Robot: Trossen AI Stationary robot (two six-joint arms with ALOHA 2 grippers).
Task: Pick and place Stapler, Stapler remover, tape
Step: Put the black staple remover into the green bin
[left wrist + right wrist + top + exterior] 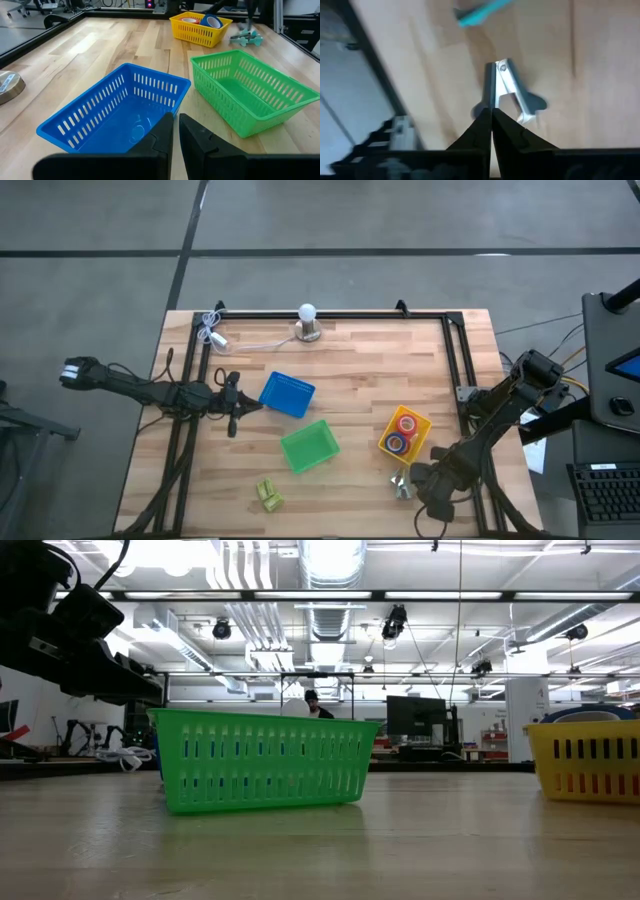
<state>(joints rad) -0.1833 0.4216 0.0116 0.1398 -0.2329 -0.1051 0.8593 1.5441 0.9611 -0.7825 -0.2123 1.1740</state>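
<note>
Staple remover (512, 92) apparently at right tool (492, 117).

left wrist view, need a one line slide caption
Left gripper, shut, faces an empty blue plastic basket beside an empty green plastic basket.

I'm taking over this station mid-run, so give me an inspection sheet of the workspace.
Surface: wooden table, black rail around it.
Job's things: tape rolls in yellow bin; staple remover beside it on the wood; pale green stapler near front edge.
Clutter: blue bin and green bin, both empty; bulb on metal base.
Grippers: left tool shut, beside blue bin; right tool shut, at staple remover.
Cables: white cord from bulb.
Surroundings: person, monitors far behind.
</note>
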